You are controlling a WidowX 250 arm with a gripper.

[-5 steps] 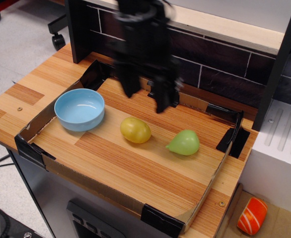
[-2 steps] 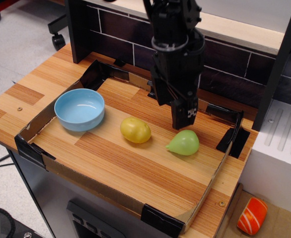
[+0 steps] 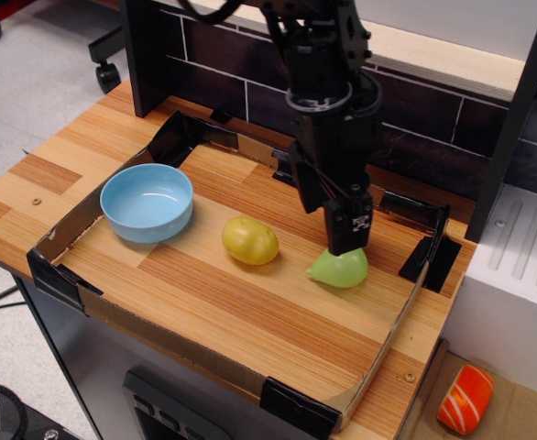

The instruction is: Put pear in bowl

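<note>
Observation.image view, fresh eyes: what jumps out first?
The black arm with its tool down by the light green pear, at the right of the cardboard-walled tray; it is open, not shut on the pear. Left of the pear lies a yellow oval fruit, and at the tray's far left stands the empty light blue bowl.

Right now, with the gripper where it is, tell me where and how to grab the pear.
Grip the pear across its round, fat body, coming straight down from above, probably the surest hold. It lies on its side on the board, pointed end toward the yellow fruit, and that taper would likely slip. The gripper is still a little behind the fat part.
</note>
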